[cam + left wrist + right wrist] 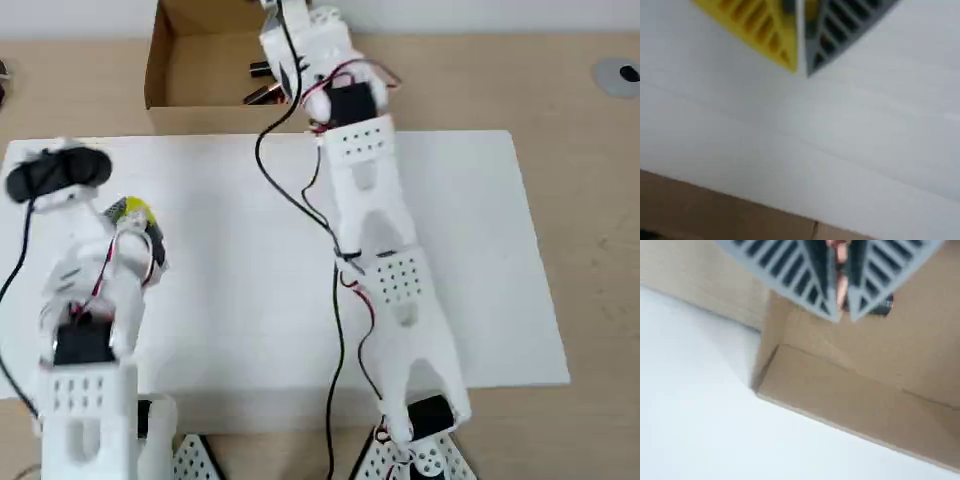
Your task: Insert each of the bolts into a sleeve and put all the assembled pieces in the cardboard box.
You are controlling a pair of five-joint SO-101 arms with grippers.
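Right pincer (843,315) is closed narrowly on 1 copper-coloured piece (840,277), held over the inside of the box (855,405). 2 dark pieces (265,94) lie on the box floor. Left pincer (801,69) is fully closed, holding nothing, above the white sheet (840,150) on the bench (715,215).

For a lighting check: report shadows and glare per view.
High view: soft grey shadow on the near part of the white sheet, no glare. Left wrist view: faint grey bands across the sheet near the left tool. Right wrist view: cardboard box evenly lit behind the right tool holding a copper piece.
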